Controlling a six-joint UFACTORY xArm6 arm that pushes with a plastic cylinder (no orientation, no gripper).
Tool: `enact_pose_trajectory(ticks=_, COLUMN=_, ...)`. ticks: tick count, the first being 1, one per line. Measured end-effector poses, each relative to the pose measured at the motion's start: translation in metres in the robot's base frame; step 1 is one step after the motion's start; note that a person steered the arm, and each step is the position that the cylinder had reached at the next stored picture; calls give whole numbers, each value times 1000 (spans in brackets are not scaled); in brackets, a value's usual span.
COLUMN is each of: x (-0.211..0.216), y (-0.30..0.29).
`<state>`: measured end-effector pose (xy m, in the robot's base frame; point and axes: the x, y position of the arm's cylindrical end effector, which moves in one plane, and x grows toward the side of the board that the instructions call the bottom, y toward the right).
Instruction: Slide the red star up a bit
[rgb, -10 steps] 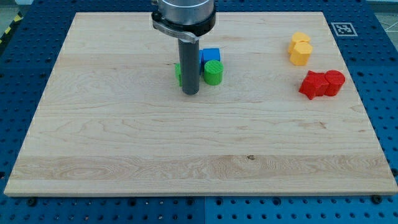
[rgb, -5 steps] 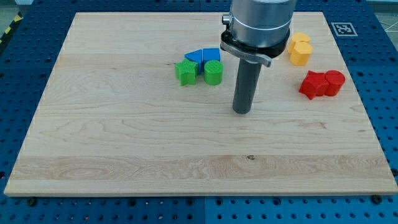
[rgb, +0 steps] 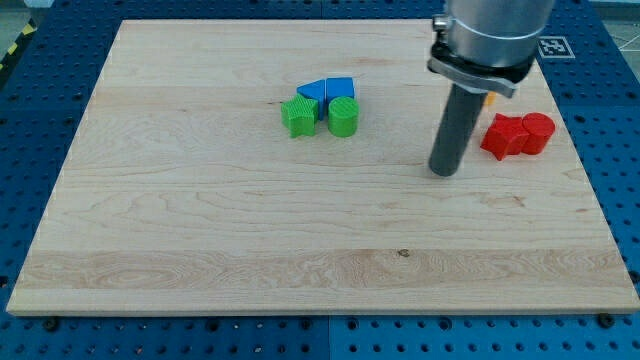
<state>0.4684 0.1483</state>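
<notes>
The red star (rgb: 502, 137) lies at the view's right on the wooden board (rgb: 200, 230), touching a red cylinder (rgb: 538, 132) on its right. My tip (rgb: 443, 172) rests on the board to the left of the red star and a little lower, a short gap apart from it. The rod and arm body rise above it and cover most of the yellow blocks (rgb: 490, 98) above the red pair.
Near the board's top middle sits a cluster: a green star (rgb: 298, 116), a green cylinder (rgb: 343, 116), and two blue blocks (rgb: 327, 90) behind them. A marker tag (rgb: 552, 46) is at the top right corner.
My tip has moved steadily rightward, from beside the green and blue cluster to just left of the red star. No block has moved.
</notes>
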Motion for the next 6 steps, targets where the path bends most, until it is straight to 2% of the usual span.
enact_pose_trajectory(ticks=4, x=1, y=73)
enact_pose_trajectory(ticks=6, x=-18, y=71)
